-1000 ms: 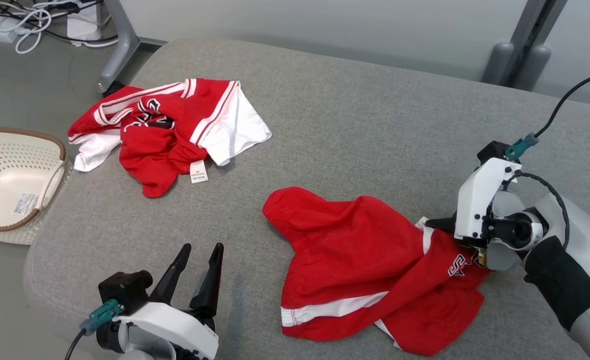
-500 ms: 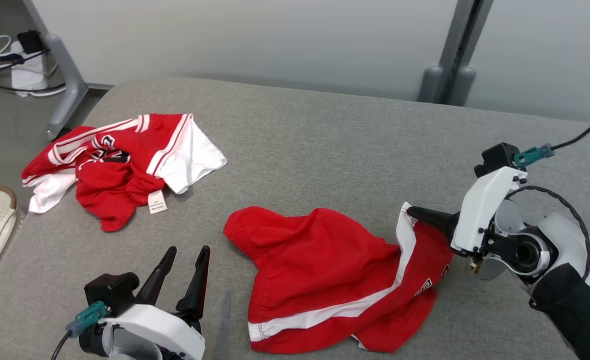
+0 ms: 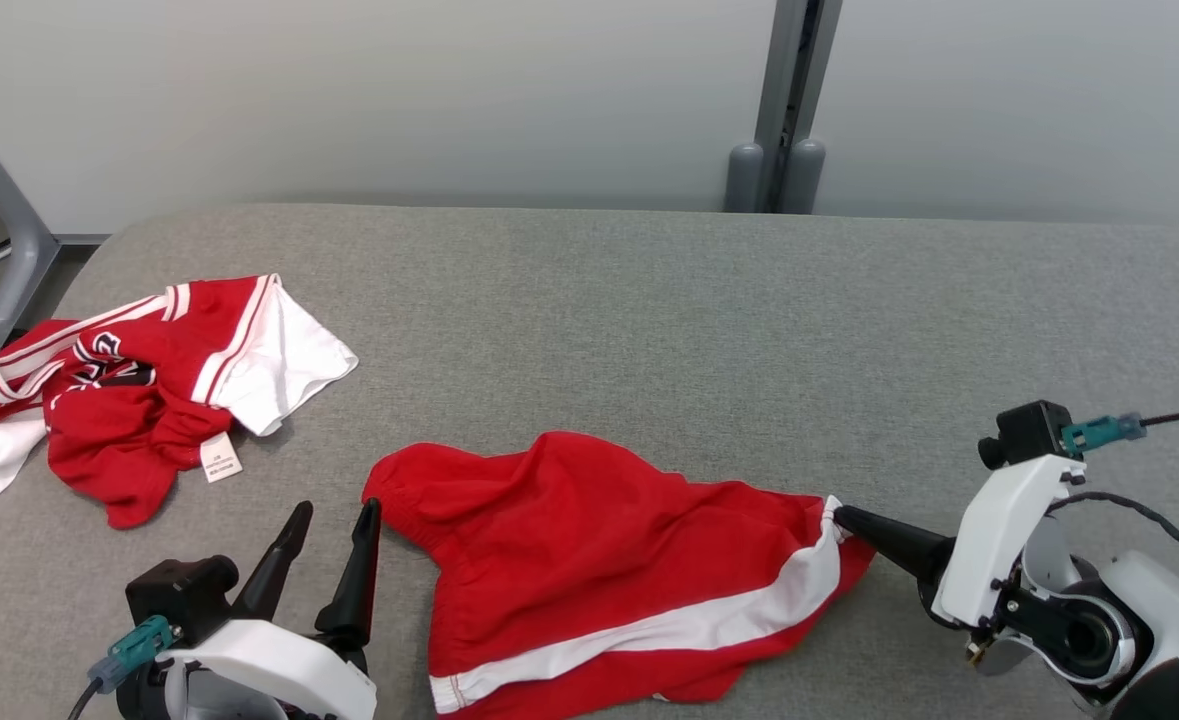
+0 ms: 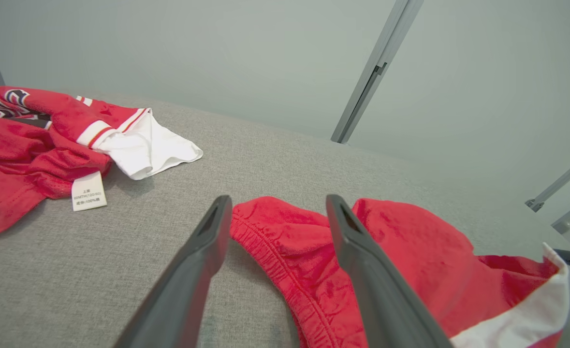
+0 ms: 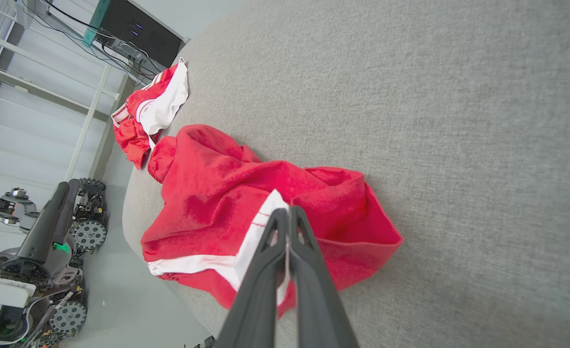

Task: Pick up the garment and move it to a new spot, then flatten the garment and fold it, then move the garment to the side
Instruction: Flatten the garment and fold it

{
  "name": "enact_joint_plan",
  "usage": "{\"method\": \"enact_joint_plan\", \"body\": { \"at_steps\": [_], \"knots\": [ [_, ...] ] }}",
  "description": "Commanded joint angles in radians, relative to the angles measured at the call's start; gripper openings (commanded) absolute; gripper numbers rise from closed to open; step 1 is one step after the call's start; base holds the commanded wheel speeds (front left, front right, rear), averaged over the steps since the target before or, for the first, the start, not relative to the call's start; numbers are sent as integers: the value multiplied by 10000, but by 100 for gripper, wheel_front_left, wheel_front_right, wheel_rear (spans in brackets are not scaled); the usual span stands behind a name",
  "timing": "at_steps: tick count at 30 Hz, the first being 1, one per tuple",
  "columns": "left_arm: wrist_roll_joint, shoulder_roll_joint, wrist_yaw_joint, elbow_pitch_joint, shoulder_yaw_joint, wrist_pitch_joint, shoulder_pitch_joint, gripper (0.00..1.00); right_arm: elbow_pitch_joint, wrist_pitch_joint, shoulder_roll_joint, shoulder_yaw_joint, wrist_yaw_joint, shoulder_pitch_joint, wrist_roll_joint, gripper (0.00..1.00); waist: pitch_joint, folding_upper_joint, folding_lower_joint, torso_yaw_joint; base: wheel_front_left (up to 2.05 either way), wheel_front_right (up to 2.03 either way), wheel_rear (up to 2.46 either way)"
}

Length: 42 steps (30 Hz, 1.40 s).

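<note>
Broadly, the bench (image 3: pixel 649 320) has most of its grey top bare: all the stretch behind the shorts (image 3: pixel 589 540) to the far edge, and the part to their right, lies open. The far edge runs along a pale wall, where a grey post (image 3: pixel 787 100) stands behind the middle. The far left corner is rounded, with a grey frame leg (image 3: pixel 9 240) on the floor beside it.

The shorts, red with a white stripe, lie crumpled at the near middle of the bench, waistband end to the left, hem to the right. In the right wrist view their striped side reaches the bench's near edge.

The right pincer (image 3: pixel 839 517) is pressed together on the white hem at the right end of the shorts, which bunches at its tips. To its right and behind it the top is bare. The left pincer (image 3: pixel 339 508) is spread, fingers pointing away from the robot, just beside the waistband. It does not touch the cloth.

A jersey (image 3: pixel 129 400), red and white with a label hanging out, lies heaped close to the left edge, apart from the shorts, with a strip of bare bench between them. Beyond the near edge, wheeled gear (image 5: pixel 89 235) stands on the floor.
</note>
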Motion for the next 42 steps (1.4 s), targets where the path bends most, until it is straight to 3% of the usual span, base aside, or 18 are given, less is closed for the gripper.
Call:
{"method": "enact_joint_plan", "body": {
  "at_steps": [1, 10, 11, 12, 13, 22, 29, 36, 42],
  "knots": [
    [-78, 87, 71, -80, 93, -11, 86, 100, -167, -169, -117, -2, 2, 291, 12, 0, -3, 0, 0, -189, 0, 0, 0],
    [-118, 214, 166, -283, 153, 10, 137, 100, -423, -461, -333, -77, 3, 1137, -121, 0, 7, 0, 0, -664, 0, 0, 0],
    [-131, 226, 167, -300, 142, -9, 155, 100, -369, -497, -358, -109, 3, 1302, -151, 49, 17, 0, 0, -741, 0, 0, 0],
    [-135, 239, 166, -301, 141, -26, 157, 100, -324, -539, -369, -138, 3, 1380, -178, 88, 19, 0, 0, -773, 0, 0, 0],
    [-130, 251, 160, -308, 144, -48, 161, 100, -281, -568, -363, -188, 3, 1462, -180, 100, 21, 0, 0, -803, 0, 0, 0],
    [116, 393, 422, -384, 332, -528, 254, 100, -255, -1252, -352, -868, 3, 1955, -323, 100, -89, 0, 0, -1015, 0, 0, 0],
    [228, 482, 661, -692, 563, -864, 379, 100, -1350, -3049, -322, -1651, 2, 2317, -1052, 100, -317, 0, 0, -1048, 0, 0, 0],
    [95, 399, 829, -1110, 837, -1090, 637, 100, -2191, -5431, 119, -2377, 2, 2885, -2564, 100, -518, 0, 0, -1047, 0, 0, 0],
    [254, 411, 1058, -1641, 1254, -1292, 935, 100, -2361, -6157, 717, -3065, 2, 3176, -4234, 100, -600, 0, 0, -1157, 0, 0, 0]
  ]
}}
